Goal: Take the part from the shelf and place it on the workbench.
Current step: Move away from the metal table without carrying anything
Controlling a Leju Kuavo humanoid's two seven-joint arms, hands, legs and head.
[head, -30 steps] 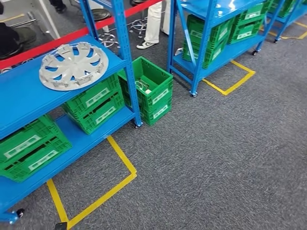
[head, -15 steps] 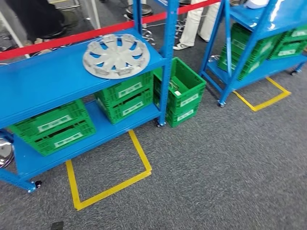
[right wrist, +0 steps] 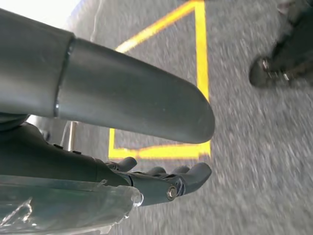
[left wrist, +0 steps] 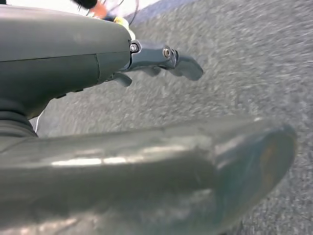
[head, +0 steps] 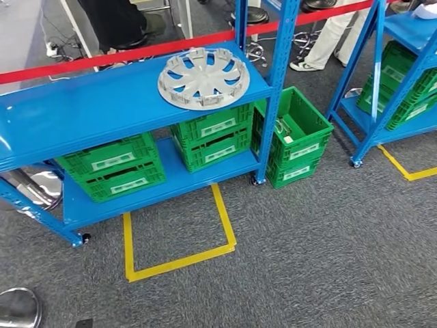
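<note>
A silver wheel cover [head: 204, 77] lies flat on the upper level of a blue shelf [head: 93, 109], toward its right end. My left hand [left wrist: 162, 122] hangs over grey carpet with its thumb and fingers stretched apart, holding nothing. My right hand [right wrist: 155, 142] also hangs over the carpet, fingers extended and spread from the thumb, with nothing between them.
Green crates [head: 113, 167] [head: 214, 140] sit on the shelf's lower level, and another green crate [head: 295, 137] stands on the floor beside its right post. Yellow tape [head: 177, 260] marks a bay on the carpet. A second blue rack [head: 397, 68] stands at right. A person's legs [head: 332, 34] are behind.
The camera has turned left: the shelf with the wheel cover has slid rightward toward the picture's middle, and the second rack has moved to the right edge.
</note>
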